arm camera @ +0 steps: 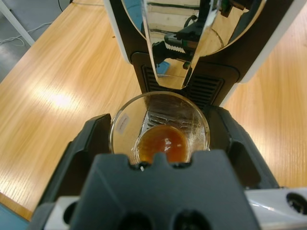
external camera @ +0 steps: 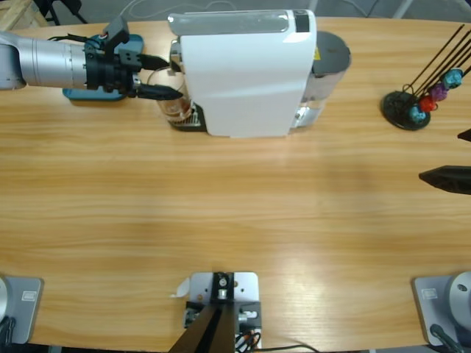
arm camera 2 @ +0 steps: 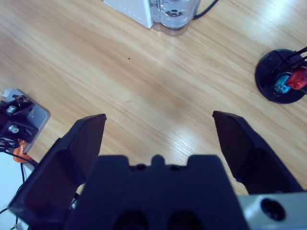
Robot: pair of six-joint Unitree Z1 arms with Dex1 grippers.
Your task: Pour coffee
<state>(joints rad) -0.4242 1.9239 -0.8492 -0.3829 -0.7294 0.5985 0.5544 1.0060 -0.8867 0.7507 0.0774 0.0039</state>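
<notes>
A clear glass (external camera: 174, 103) stands on the drip tray under the spout of the white coffee machine (external camera: 243, 73). In the left wrist view the glass (arm camera: 125, 125) holds a shallow layer of brown coffee (arm camera: 160, 144) at its bottom. My left gripper (external camera: 169, 78) comes in from the left, and its black jaws press against both sides of the glass. My right gripper (arm camera 2: 158, 127) is open over bare table, with nothing between its jaws. In the high view it shows only as black jaw tips at the right edge (external camera: 452, 156).
A black stand with coloured capsules (external camera: 408, 110) sits at the back right, also seen in the right wrist view (arm camera 2: 280, 79). The machine's water tank (external camera: 331, 59) is at its right end. A blue object (external camera: 92, 94) lies under the left arm.
</notes>
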